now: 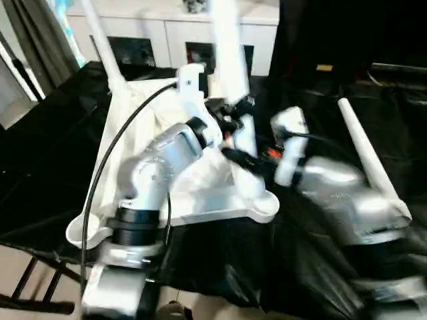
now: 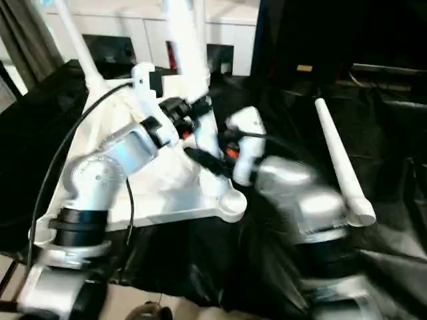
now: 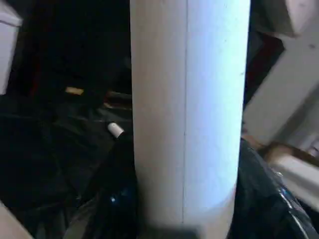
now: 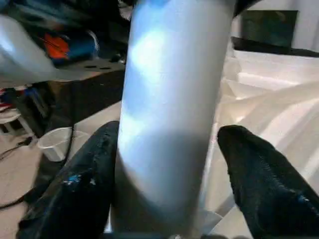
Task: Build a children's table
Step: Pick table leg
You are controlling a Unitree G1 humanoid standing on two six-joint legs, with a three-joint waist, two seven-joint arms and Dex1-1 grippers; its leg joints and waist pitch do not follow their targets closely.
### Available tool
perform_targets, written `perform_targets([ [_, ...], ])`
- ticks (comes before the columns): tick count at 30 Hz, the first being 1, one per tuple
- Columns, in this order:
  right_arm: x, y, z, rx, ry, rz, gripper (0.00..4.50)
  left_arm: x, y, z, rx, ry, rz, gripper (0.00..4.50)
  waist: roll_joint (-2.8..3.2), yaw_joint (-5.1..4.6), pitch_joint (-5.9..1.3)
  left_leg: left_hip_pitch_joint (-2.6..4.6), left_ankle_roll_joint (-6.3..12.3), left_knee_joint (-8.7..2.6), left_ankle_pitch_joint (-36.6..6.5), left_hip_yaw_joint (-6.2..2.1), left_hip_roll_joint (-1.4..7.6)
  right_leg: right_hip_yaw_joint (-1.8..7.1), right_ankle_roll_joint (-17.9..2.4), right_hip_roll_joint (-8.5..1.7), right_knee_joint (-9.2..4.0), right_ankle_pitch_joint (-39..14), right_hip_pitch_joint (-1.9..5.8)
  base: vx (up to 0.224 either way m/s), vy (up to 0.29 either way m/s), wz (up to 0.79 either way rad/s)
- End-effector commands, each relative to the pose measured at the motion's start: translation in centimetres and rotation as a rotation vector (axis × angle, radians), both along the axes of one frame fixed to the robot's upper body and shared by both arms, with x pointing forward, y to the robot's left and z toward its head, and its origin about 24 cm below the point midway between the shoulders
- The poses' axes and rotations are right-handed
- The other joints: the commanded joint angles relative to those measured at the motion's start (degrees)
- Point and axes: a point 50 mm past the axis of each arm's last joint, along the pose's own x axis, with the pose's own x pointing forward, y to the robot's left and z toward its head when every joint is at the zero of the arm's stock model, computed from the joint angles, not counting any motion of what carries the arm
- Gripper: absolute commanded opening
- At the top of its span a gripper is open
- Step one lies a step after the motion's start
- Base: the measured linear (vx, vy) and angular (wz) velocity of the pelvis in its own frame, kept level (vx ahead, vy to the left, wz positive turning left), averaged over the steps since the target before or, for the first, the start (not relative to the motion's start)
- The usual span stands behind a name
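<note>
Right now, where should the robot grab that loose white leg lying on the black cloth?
Probably around the middle of the loose leg, coming down from above. It lies flat on the black cloth, clear of the tabletop, and its round tapered tube suits fingers closing across it.

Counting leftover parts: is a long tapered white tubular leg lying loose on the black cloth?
Yes, one white leg lies on the black cloth.

There is no writing here that I can read. The white tabletop (image 1: 200,193), its legs (image 1: 230,60) and the silver forearms (image 1: 157,167) carry no legible label, brand or number, and the white cabinet (image 1: 173,30) behind the black-covered table (image 1: 40,147) shows no lettering either.
</note>
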Motion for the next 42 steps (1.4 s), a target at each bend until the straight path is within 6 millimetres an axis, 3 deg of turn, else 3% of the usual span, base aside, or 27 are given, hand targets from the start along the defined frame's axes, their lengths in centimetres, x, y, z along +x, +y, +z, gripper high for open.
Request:
perform_targets([
  [1,0.1,-0.3,0.3,0.015,0.017,0.024,3.35,-0.4,-0.1,0.7,-0.003,-0.038,-0.052,1.85,-0.9,-0.06,-4.62,1.06,2.14,-3.23,-6.3,-0.15,0.9,2.49,-10.9,-2.69,-3.6,-5.7,3.46,0.0,0.0,0.0],
  [6,-0.8,-1.1,0.5,-0.002,0.058,0.205,3.35,-1.5,0.2,1.2,-0.014,-0.106,-0.271,1.85,-0.94,0.28,-4.68,1.23,2.31,-3.15,-6.9,-0.13,1.08,2.46,-11.9,-2.7,-3.43,-6.1,3.33,0.0,0.0,0.0],
  [13,-1.1,-1.2,0.3,-0.019,0.102,0.317,3.35,-2.1,0.1,1.4,-0.018,-0.138,-0.392,1.85,-0.86,0.32,-4.61,1.12,2.17,-3.08,-7.6,-0.09,1.09,2.46,-12.6,-2.78,-3.45,-7.0,3.36,0.0,0.0,0.0],
  [25,-1.2,-0.7,-0.1,0.003,0.179,0.453,3.35,-2.6,-0.5,1.5,-0.018,-0.154,-0.471,1.85,-1.38,0.39,-4.55,1.12,1.97,-3.03,-8.5,-0.09,1.17,2.45,-12.2,-2.79,-3.52,-10.2,3.28,0.0,0.0,0.0],
  [36,-1.4,-0.2,-0.2,0.021,0.194,0.492,3.35,-2.5,-0.7,1.4,-0.021,-0.153,-0.482,1.85,-1.26,0.49,-4.59,1.07,1.62,-3.01,-8.3,-0.16,1.15,2.46,-11.4,-2.84,-3.6,-11.4,3.2,0.0,0.0,0.0],
  [37,-1.4,-0.2,-0.2,0.02,0.196,0.493,3.09,-2.5,-0.7,1.3,-0.02,-0.153,-0.482,1.85,-1.28,0.48,-4.58,1.08,1.61,-2.99,-8.3,-0.14,1.15,2.47,-11.4,-2.82,-3.61,-11.4,3.17,0.0,0.0,0.0],
  [40,-1.5,-0.2,-0.4,0.017,0.203,0.496,2.99,-2.5,-0.7,1.3,-0.019,-0.154,-0.484,1.85,-1.23,0.5,-4.63,1.07,1.67,-2.98,-8.2,-0.16,1.15,2.45,-11.6,-2.8,-3.52,-10.8,3.22,0.0,0.0,0.0],
  [42,-1.5,-0.2,-0.4,0.018,0.208,0.498,2.67,-2.5,-0.6,1.3,-0.02,-0.154,-0.484,1.85,-1.22,0.48,-4.63,1.06,1.73,-2.98,-8.1,-0.16,1.13,2.44,-11.8,-2.76,-3.49,-10.4,3.23,0.0,0.0,0.0],
])
